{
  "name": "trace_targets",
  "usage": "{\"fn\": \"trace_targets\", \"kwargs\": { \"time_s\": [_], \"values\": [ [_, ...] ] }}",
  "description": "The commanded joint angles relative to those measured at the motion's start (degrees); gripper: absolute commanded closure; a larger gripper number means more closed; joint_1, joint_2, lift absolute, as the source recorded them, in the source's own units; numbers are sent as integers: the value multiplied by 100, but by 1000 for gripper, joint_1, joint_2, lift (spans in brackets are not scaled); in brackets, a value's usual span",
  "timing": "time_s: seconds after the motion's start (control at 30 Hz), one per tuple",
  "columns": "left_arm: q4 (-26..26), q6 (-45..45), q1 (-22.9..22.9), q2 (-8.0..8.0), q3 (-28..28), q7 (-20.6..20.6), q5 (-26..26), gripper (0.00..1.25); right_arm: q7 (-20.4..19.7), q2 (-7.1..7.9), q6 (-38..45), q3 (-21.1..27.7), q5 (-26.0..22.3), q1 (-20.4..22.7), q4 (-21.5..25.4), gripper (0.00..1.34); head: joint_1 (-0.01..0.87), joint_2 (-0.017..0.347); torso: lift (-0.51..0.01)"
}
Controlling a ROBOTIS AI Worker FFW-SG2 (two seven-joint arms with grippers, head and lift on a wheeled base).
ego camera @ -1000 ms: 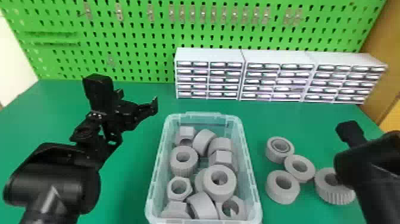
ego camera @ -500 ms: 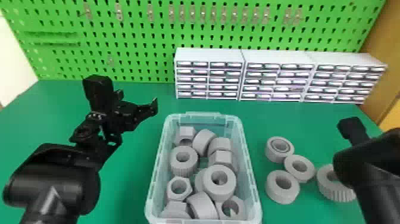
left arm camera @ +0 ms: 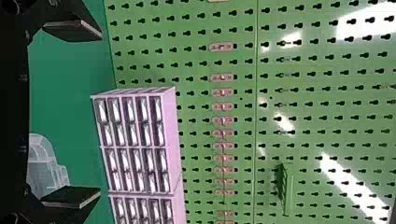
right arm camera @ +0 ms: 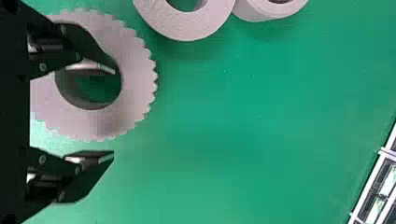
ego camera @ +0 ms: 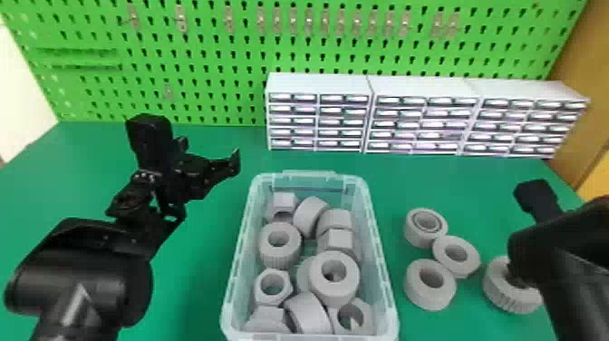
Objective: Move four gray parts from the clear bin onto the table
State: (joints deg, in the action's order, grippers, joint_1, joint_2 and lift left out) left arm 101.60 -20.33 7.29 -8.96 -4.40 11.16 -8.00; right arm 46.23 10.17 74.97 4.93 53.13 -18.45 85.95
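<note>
A small shift there from the right arm point(ego camera: 584, 263): it has edged a touch upward, while the left arm point(ego camera: 86, 276) and the bin point(ego camera: 238, 254) keep their places. The right hand point(right arm camera: 114, 113) is unclenched, fingers spread, one over the hole of the ribbed ring point(right arm camera: 133, 93) and the other beyond its rim. No grip on it, by the look of things, and that ring is lying flat on the table.

So count them: the ribbed ring, the lined ring point(ego camera: 413, 231), the middle ring point(ego camera: 469, 267) and the near ring point(ego camera: 419, 297), four gray parts out to the right of the bin. That looks like the full tally, and the job seems all but done. The bin holds plenty more, heaped rings and nuts, which can surely stay.

What's left, it seems, is to back the right hand out, ideally straight up; a finger that close to the hole could snag the ring and drag it into its neighbor. Over on the left, the left hand point(left arm camera: 100, 113) waits empty, fingers apart, above the table beside the bin. Drawers point(ego camera: 317, 84) stand along the back, well away from the rings.
</note>
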Motion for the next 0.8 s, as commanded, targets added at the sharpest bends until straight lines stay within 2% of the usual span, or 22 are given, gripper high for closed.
{"fn": "trace_targets", "kwargs": {
  "time_s": [0.0, 0.47, 0.77],
  "values": [
    [0, -6, 0, 0, 0, 0, 0, 116, 0, -7, 0, -10, -13, 0, -17, 515, 678, 34, -50],
    [0, -6, 0, 0, 0, 0, 9, 116, 0, -7, -9, -19, -13, -9, -25, 518, 678, 34, -50],
    [0, 3, -18, 0, 35, 0, 17, 116, 0, 11, -35, -45, -347, -176, 142, 515, 678, 34, -50]
  ]
}}
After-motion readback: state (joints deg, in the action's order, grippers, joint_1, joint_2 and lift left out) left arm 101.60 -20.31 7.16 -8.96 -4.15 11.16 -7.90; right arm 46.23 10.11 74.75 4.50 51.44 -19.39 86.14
